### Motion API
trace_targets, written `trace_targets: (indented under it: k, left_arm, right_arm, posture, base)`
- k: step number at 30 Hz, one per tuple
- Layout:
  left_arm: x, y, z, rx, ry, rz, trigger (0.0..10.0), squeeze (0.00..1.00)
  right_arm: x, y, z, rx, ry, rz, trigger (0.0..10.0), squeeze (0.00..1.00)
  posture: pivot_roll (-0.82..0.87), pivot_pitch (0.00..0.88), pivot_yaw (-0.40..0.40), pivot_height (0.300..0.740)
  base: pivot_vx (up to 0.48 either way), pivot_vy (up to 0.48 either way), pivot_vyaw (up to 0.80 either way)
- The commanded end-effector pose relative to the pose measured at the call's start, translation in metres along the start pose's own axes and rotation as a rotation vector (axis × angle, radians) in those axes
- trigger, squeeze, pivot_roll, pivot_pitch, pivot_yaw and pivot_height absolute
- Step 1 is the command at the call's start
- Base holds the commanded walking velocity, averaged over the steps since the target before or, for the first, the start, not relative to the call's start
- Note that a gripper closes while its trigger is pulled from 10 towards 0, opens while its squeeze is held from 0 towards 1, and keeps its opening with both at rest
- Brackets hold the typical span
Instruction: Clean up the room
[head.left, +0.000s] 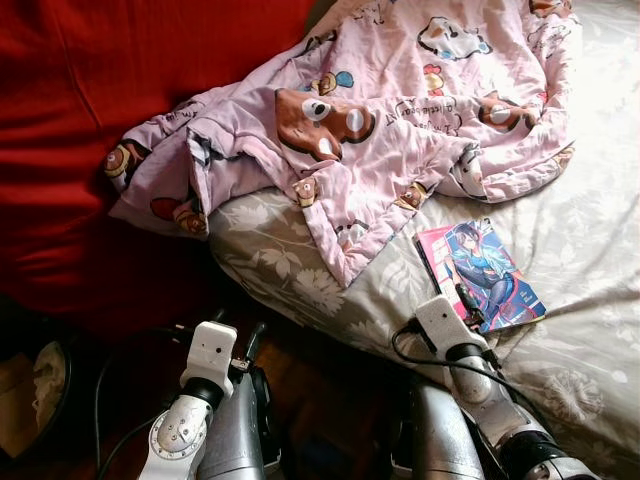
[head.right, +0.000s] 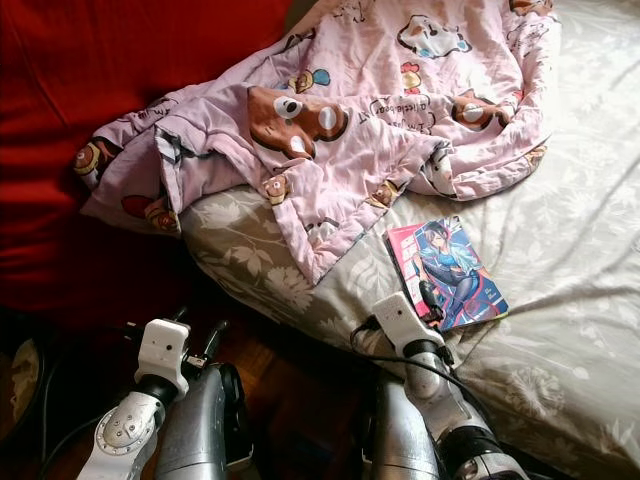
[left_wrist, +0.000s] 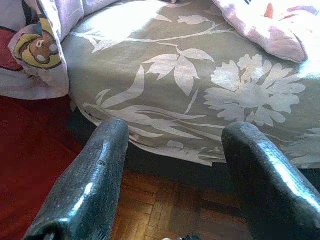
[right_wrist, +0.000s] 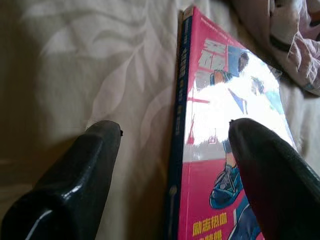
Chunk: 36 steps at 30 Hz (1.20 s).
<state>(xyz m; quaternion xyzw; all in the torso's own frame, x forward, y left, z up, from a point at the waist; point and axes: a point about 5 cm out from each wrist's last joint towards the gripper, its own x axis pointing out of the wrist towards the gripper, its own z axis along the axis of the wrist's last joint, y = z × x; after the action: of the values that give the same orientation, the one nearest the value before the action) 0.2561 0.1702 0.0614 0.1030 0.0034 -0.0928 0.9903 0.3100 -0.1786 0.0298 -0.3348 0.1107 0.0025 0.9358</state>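
Observation:
A glossy comic book with a pink and blue cover lies flat on the bed's floral grey sheet. My right gripper is open at the book's near end. It straddles the spine edge, with one finger over the cover and the other over the bare sheet. A crumpled pink blanket with cartoon bears is spread over the head of the bed, just beyond the book. My left gripper is open and holds nothing. It sits low, in front of the mattress edge above the wood floor.
A large red cover rises to the left of the bed, and the blanket's corner hangs over it. A dark round object stands on the floor at the lower left. Black cables loop around both wrists.

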Motion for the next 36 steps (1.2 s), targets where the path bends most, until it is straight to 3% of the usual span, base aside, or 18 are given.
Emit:
trace_targets:
  k: [1,14,27,36]
  left_arm:
    - [-0.005,0.001,-0.006,-0.002,0.029,0.000,10.0,0.00]
    - [-0.006,0.000,-0.007,-0.002,0.032,-0.003,10.0,0.00]
    - [-0.006,0.000,-0.007,0.000,0.034,-0.004,10.0,0.00]
    - [-0.006,-0.001,-0.007,0.009,0.034,-0.013,10.0,0.00]
  right_arm:
    - [-0.003,0.004,-0.008,-0.026,0.033,0.014,10.0,0.00]
    - [-0.004,-0.007,-0.021,-0.088,0.116,-0.071,10.0,0.00]
    - [-0.011,-0.007,-0.037,-0.122,0.191,-0.088,10.0,0.00]
    - [-0.014,-0.012,-0.018,-0.107,0.036,-0.173,10.0,0.00]
  posture:
    - [0.14,0.264,0.006,0.560]
    - [0.14,0.277,0.003,0.560]
    - [0.13,0.283,0.004,0.560]
    - [0.13,0.281,0.004,0.560]
  base:
    - [0.000,0.000,0.00]
    - [0.000,0.000,0.00]
    - [0.000,0.000,0.00]
    - [0.000,0.000,0.00]
